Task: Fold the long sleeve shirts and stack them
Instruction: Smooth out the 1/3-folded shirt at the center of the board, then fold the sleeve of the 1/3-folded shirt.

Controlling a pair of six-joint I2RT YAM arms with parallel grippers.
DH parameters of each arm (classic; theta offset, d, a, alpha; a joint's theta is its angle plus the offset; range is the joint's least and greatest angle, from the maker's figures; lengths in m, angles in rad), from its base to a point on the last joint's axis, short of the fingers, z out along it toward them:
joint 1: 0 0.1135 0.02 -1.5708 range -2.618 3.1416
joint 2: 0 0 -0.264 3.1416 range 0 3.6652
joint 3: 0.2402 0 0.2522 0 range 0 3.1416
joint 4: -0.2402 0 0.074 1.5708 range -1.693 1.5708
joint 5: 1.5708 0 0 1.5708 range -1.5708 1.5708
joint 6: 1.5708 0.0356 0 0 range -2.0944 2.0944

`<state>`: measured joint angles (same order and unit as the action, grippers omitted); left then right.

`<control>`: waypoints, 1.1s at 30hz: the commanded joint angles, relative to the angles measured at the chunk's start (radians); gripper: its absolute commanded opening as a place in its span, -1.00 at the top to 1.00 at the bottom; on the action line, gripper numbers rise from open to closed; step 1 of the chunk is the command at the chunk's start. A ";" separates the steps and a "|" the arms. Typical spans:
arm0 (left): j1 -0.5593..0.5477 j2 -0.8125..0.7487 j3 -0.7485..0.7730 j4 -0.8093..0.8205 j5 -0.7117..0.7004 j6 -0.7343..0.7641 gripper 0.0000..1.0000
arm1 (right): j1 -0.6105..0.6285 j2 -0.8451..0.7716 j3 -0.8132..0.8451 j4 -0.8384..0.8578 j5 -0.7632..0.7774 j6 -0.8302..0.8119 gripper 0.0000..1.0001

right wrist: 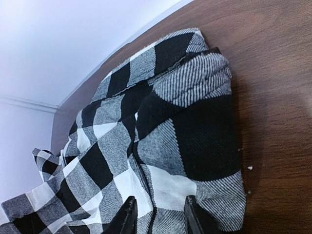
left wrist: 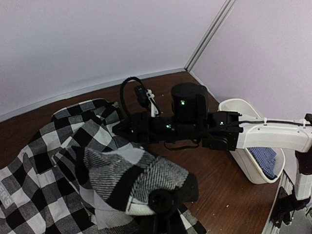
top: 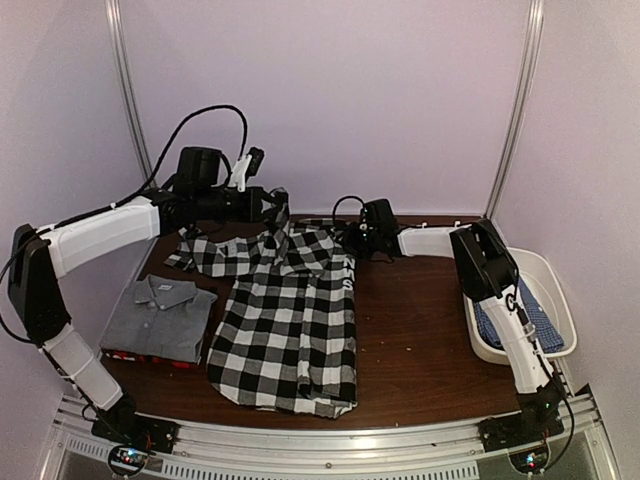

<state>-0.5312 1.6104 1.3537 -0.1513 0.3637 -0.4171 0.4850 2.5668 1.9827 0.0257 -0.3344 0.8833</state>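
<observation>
Roughly halfway, judging by the top view. Got the grey shirt [top: 160,312] folded flat at 8 o'clock on the surface [top: 410,330], sitting on the red-black shirt [top: 150,357] with only a red edge peeking out underneath, so calling those two done and stacked.

Working on the black-and-white check shirt [top: 285,330] now: spread open across the middle, hem down at 6 o'clock, collar end up at 12. Holding its top left part bunched and lifted off the surface with the left gripper [top: 272,205] at 11 o'clock, clamped tight on the cloth. Has the right gripper [right wrist: 161,219] sitting at 1 o'clock on the shirt's other shoulder, fingers [right wrist: 127,217] narrow with a thick fold between them. Can't tell from the wrist view whether really pinched or just straddled.

Left to do: fold this one in and put it on the pile at 8 o'clock. Then fish the blue fine-checked shirt [top: 548,318] out of the white tub [top: 548,265] at 3 o'clock and do the same.
</observation>
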 commanded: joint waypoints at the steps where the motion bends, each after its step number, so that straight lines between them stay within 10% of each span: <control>1: -0.003 0.001 -0.037 0.015 0.135 -0.004 0.99 | -0.016 0.023 0.025 -0.046 -0.029 0.001 0.30; 13: -0.114 0.073 -0.067 -0.068 0.243 0.023 0.98 | -0.013 -0.229 -0.069 -0.071 -0.064 -0.130 0.09; 33: -0.342 0.230 -0.081 -0.220 0.301 0.083 0.97 | 0.056 -0.864 -0.793 0.010 0.104 -0.232 0.03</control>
<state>-0.8410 1.8183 1.2613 -0.3477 0.6422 -0.3668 0.5121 1.7805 1.2743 0.0261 -0.2775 0.6769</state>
